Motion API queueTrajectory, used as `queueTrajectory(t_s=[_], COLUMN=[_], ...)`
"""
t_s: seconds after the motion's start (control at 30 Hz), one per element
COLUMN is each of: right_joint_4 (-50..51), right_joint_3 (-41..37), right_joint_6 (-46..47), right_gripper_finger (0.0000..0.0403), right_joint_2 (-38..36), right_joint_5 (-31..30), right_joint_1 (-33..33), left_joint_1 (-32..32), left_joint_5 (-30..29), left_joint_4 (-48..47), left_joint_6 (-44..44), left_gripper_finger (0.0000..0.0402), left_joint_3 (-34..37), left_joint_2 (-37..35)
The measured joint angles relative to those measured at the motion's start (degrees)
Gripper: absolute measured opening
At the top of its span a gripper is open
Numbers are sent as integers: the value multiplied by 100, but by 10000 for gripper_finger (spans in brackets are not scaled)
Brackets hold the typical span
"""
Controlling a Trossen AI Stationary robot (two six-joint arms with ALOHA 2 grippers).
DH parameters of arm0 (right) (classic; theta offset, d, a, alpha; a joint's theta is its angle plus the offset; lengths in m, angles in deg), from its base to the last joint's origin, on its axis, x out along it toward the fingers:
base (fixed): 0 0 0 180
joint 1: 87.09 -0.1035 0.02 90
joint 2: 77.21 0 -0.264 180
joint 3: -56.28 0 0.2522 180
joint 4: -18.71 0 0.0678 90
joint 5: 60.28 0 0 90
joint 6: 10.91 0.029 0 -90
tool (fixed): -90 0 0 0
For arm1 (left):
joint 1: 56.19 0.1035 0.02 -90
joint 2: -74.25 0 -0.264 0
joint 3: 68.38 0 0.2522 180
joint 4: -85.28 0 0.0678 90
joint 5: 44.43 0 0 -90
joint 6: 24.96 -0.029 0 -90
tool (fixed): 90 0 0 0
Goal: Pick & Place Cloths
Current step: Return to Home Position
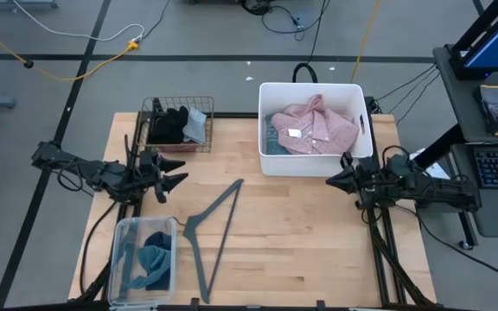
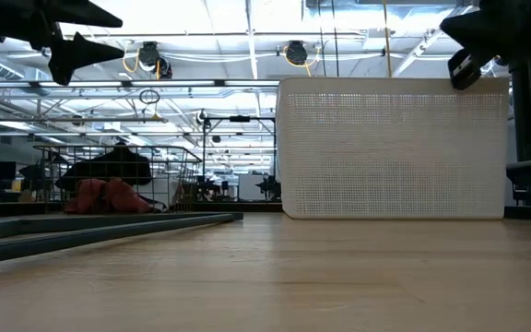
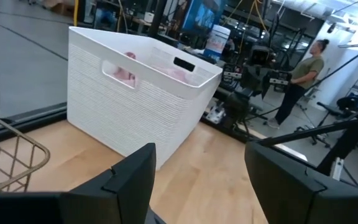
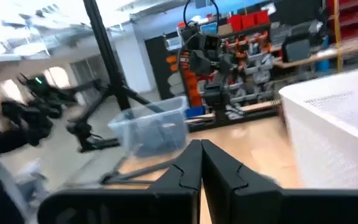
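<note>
A pink checked shirt (image 1: 316,128) lies on top of a pale grey-blue piece in the white bin (image 1: 271,160) at the far middle of the table. Black and grey-blue cloths (image 1: 180,125) lie in the wire basket (image 1: 150,147) at the far left. Teal and navy cloths (image 1: 151,259) lie in the clear plastic box (image 1: 119,233) at the near left. My left gripper (image 1: 180,173) hovers open beside the wire basket, pointing toward the table's right edge. My right gripper (image 1: 331,180) hovers shut just in front of the white bin's near right corner, pointing left.
A grey clothes hanger (image 1: 214,229) lies flat on the wood in the table's middle, between the clear box and the bin. A person (image 3: 300,74) stands in the room beyond the table. Bare wood lies at the near right.
</note>
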Motion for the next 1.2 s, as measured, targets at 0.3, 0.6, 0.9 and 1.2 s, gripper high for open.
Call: queueTrajectory(t_s=[0.3,0.6,0.9,1.2], right_joint_4=[-317,-335,-228,-122], right_joint_3=[-657,-1004,-1402,-1413], right_joint_6=[225,2,50,-471], right_gripper_finger=[0,0,0,0], right_joint_2=[87,133,147,272], right_joint_5=[-286,-489,-1085,-1526], right_joint_1=[-55,-409,-713,-732], left_joint_1=[103,101,101,101], left_joint_5=[-4,-163,-165,-162], left_joint_4=[-57,-175,-452,-773], left_joint_6=[-20,-41,-131,-18], left_gripper_finger=[250,250,250,250], left_joint_3=[2,2,2,2], left_joint_2=[-14,-12,-12,-7])
